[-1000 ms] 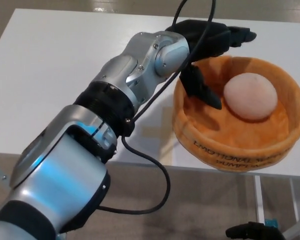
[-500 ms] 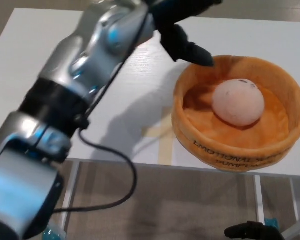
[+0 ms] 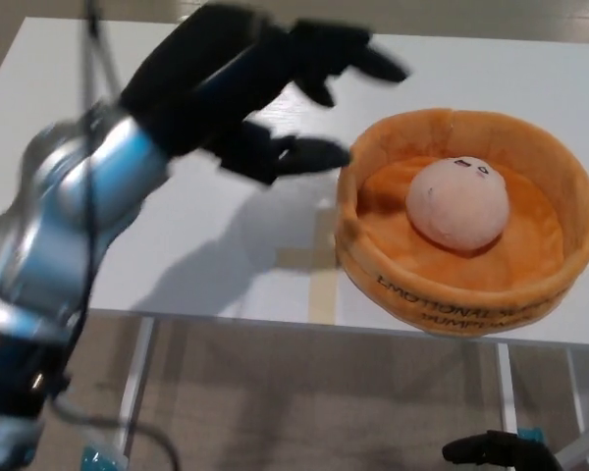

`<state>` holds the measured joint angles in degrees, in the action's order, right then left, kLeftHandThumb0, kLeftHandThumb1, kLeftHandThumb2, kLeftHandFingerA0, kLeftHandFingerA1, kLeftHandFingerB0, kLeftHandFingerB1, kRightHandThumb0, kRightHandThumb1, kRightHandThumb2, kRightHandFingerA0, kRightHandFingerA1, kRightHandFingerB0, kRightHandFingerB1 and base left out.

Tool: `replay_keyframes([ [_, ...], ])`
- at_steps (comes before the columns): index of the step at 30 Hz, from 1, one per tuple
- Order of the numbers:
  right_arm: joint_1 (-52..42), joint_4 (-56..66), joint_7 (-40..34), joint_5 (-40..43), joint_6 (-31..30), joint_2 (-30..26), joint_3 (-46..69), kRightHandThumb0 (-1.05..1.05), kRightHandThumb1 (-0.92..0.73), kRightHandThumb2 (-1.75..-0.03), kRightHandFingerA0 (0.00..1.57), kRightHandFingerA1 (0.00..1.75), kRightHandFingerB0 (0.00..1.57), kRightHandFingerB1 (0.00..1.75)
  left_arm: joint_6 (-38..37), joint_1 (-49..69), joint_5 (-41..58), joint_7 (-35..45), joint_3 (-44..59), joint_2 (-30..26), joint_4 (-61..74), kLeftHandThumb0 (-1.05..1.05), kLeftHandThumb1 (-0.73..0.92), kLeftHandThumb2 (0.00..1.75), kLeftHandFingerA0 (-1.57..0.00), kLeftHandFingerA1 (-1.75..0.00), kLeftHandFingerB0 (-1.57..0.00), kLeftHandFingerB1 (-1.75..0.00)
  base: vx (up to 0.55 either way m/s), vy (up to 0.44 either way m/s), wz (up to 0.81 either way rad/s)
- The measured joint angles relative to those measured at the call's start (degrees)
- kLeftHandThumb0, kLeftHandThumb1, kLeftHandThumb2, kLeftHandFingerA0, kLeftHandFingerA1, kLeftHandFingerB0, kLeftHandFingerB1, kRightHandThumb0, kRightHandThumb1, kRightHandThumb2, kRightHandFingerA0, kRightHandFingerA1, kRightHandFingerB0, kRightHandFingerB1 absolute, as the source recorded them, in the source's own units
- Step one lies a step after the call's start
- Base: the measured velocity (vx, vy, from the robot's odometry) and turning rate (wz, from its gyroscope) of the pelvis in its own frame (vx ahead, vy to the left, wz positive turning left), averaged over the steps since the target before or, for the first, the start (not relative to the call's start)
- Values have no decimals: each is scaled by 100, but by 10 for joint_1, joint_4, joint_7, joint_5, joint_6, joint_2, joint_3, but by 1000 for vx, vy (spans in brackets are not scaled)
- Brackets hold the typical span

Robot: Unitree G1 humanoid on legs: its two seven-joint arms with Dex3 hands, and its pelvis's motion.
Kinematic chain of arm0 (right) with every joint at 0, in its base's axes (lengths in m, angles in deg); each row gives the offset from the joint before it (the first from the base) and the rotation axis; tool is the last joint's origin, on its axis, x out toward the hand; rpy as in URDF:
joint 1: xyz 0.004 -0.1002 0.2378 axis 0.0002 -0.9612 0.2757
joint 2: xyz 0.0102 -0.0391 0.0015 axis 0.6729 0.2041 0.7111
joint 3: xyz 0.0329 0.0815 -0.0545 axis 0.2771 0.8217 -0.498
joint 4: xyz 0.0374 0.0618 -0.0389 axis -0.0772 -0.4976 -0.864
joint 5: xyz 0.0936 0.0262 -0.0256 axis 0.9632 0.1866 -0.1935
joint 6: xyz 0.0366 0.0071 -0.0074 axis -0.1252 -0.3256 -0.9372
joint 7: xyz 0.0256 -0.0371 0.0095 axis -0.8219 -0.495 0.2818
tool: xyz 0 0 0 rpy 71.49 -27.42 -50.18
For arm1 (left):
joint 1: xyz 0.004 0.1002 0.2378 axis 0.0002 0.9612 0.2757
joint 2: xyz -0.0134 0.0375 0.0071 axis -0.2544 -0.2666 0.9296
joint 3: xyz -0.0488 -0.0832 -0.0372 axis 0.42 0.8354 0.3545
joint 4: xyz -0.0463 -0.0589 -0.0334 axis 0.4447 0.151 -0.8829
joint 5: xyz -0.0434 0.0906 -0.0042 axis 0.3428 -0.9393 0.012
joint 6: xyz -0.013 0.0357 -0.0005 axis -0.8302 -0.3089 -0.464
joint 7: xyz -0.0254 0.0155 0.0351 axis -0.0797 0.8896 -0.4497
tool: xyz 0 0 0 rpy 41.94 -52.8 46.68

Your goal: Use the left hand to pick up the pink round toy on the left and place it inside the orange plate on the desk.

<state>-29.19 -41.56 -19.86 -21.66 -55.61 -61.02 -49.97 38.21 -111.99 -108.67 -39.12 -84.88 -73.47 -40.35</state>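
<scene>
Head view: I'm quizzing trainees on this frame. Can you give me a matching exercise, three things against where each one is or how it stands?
Things:
1. pink round toy
2. orange plate
3. left hand

States:
A. open, holding nothing, above the white desk left of the plate
B. lying inside the plate
C. standing on the desk near its front edge

Pairs: 1-B, 2-C, 3-A

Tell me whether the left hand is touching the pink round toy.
Apart. The head view shows the left hand open over the white table, left of the orange plate, whose rim separates it from the pink round toy.
</scene>
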Motion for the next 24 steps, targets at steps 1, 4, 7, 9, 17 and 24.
replay_keyframes([
  [1, 1, 0, 0, 0, 0, 0, 0, -13, -61, -63, 71, 94, 66, 80, -1, 26, 9, 2, 11, -6, 21, -23, 73, 63, -92, -54, -80, -49, 0, 0, 0],
  [4, 1, 1, 0, 0, 0, -1, 1, -13, -61, -63, 69, 92, 66, 79, -4, 106, 39, 8, 43, -21, 80, -23, 74, 62, -93, -58, -81, -51, 0, 0, 0],
  [7, 2, 1, 0, 0, 0, -2, 1, -14, -60, -63, 72, 94, 65, 79, -6, 173, 65, 15, 67, -34, 121, -15, 72, 61, -96, -64, -83, -57, 0, 0, 0],
  [9, 2, 1, 0, 0, 0, -2, 2, -12, -59, -64, 74, 96, 66, 80, -7, 203, 77, 19, 74, -37, 135, -15, 73, 61, -97, -62, -82, -56, 0, 0, 0],
  [17, 2, 1, 0, 0, 0, -4, 3, -20, -47, -86, 74, 89, 66, 80, -13, 371, 148, 49, 95, -54, 192, -6, 66, 80, -100, -88, -90, -68, 0, 0, 0],
  [24, 2, 1, 2, 0, 0, -9, 4, -20, -47, -85, 77, 91, 66, 80, -44, 502, 198, 94, 34, -50, 92, -14, 76, 68, -92, -65, -85, -63, 0, 0, 1],
])
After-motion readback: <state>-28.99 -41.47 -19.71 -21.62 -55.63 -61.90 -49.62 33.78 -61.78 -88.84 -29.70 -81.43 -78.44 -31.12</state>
